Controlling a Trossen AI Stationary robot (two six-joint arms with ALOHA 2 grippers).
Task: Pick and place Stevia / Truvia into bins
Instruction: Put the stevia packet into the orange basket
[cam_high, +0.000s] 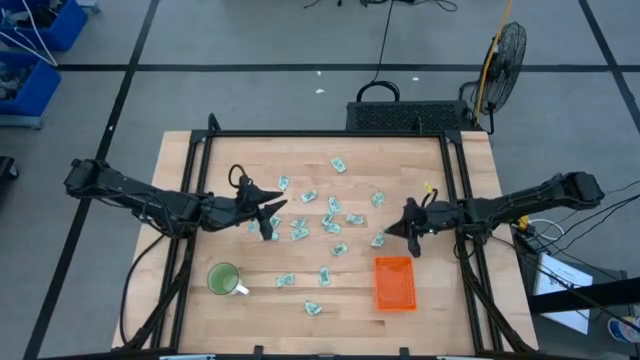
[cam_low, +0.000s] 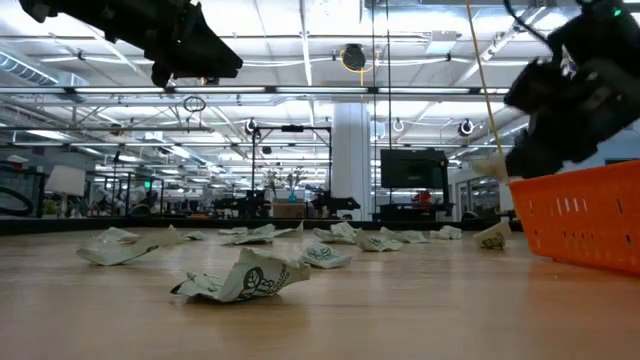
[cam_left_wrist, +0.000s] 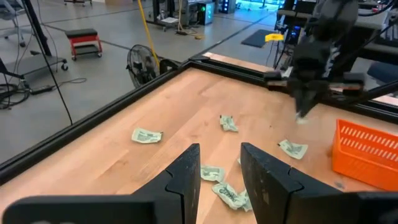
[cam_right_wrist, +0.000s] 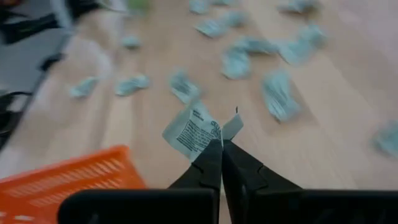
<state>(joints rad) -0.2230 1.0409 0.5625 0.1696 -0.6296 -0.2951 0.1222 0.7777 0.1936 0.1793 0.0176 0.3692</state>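
- Over the table's left half, the left gripper (cam_high: 268, 222) hangs above the wood, jaws apart and holding nothing; in its wrist view the two dark fingers (cam_left_wrist: 186, 171) stand with a clear gap between them, loose sachets lying ahead.
- Near the front left edge stands a green mug (cam_high: 223, 278), apart from the packets and no part of the job; what it holds cannot be told.
- Across the middle of the table (cam_high: 190, 180) lie the Stevia / Truvia sachets (cam_high: 330, 222), scattered singly and in small clumps, many crumpled; the low view shows them lying bent rather than flat.
- Right of centre, the right gripper (cam_high: 410, 240) hangs just behind the orange tray (cam_high: 395, 283), jaws clamped on one sachet (cam_right_wrist: 191, 132), pinched only by a corner, the rest hanging free.
- Risk: with so thin a hold, the packet could slip out or swing during the carry and drop short of the tray, onto the wood or its rim.
- Risk: the tray is light and low-walled, so a low approach could nudge it aside.
- At front right, the tray's mesh floor looks bare from above; I see no sachet in it, so the sorting appears barely begun.
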